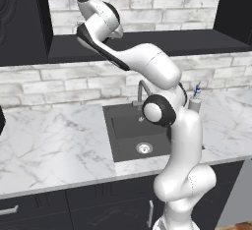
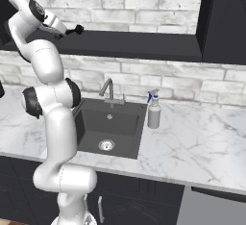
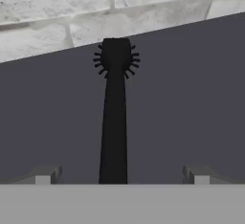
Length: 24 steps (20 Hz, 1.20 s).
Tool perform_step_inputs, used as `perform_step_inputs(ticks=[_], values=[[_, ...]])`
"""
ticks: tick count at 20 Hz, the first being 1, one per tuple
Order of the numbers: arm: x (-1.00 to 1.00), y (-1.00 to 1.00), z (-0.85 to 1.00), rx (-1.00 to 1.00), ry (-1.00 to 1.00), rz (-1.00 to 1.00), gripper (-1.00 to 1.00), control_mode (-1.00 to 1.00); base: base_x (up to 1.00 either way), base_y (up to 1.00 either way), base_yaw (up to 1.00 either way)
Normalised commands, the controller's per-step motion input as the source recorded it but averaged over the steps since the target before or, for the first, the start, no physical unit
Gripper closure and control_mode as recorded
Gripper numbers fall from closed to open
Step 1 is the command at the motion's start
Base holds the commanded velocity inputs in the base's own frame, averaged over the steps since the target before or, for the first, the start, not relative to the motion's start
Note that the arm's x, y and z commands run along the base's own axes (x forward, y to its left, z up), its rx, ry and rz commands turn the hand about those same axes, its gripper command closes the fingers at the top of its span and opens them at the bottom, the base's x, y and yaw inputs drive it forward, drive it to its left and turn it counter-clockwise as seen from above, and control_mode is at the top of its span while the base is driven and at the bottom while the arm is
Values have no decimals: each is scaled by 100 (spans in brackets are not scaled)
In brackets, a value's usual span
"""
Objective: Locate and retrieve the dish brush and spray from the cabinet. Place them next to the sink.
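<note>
Claw over brush on cabinet shelf.
I see the gripper point(image 3: 122, 175) spread wide, straddling the dish brush point(image 3: 115, 117) handle, nothing grasped; spray point(image 2: 153, 111) beside sink point(image 2: 108, 125).

No readable text, labels, brands, numbers or signs anywhere. Spray point(image 2: 153, 112) bottle shows a plain grey body, no legible label. Dish brush point(image 3: 115, 108) ahead of the claw is unmarked black.
</note>
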Motion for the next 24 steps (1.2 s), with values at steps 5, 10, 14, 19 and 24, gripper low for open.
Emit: perform_step_inputs(ticks=[5,10,14,19,24], values=[[44,10,-3,0,6,-3,-100,-100,0,0,0],[24,6,-7,0,10,-2,-100,-100,0,0,0],[0,0,-18,0,7,-5,100,-100,0,0,0],[0,0,-13,0,1,-3,100,-100,0,0,0],[1,0,0,0,0,0,100,-100,0,0,0]])
